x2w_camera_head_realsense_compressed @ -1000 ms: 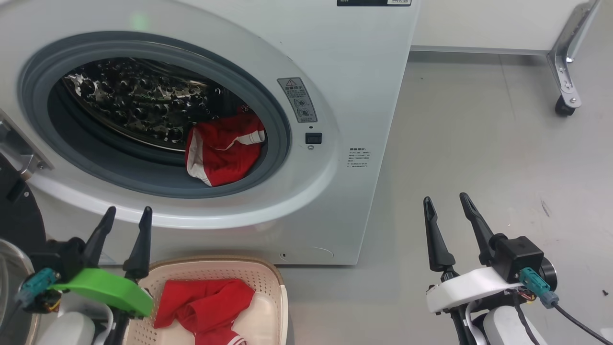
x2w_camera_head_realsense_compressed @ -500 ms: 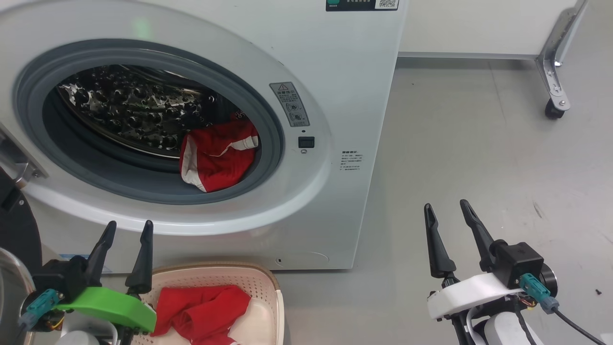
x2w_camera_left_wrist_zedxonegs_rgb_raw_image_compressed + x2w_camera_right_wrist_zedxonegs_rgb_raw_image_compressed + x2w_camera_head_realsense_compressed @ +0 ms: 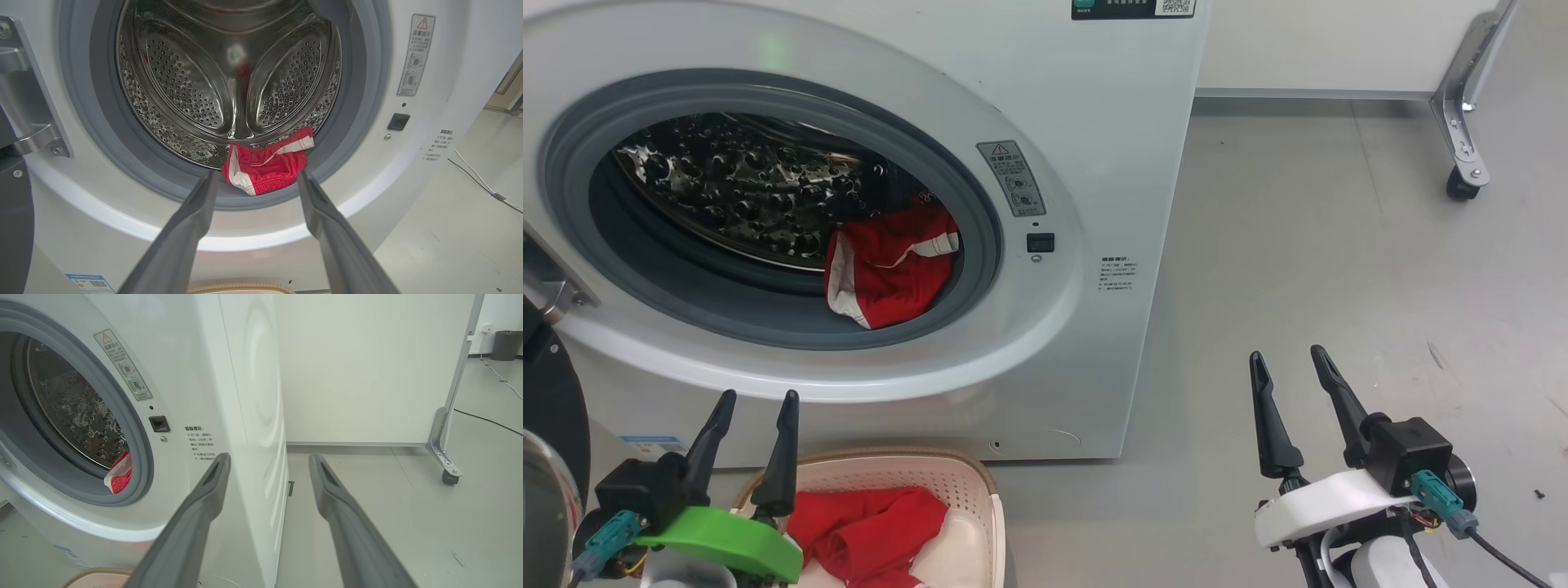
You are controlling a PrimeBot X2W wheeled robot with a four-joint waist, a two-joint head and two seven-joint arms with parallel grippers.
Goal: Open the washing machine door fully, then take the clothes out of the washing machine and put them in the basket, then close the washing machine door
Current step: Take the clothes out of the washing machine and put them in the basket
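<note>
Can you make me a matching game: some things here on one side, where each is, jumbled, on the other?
1 left gripper
2 right gripper
3 basket
4 striped red garment

a inside the drum, near its front
b on the floor before the washing machine
c open, pointing at the drum
d open, pointing past the machine's side

Pairs: 1-c, 2-d, 3-b, 4-a

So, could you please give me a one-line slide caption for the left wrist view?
Open left pincer aimed at the red clothes lying at the washing machine drum's front lip.

Head view downward, wrist views level and nearer, sharing washing machine (image 3: 1111, 98)
</note>
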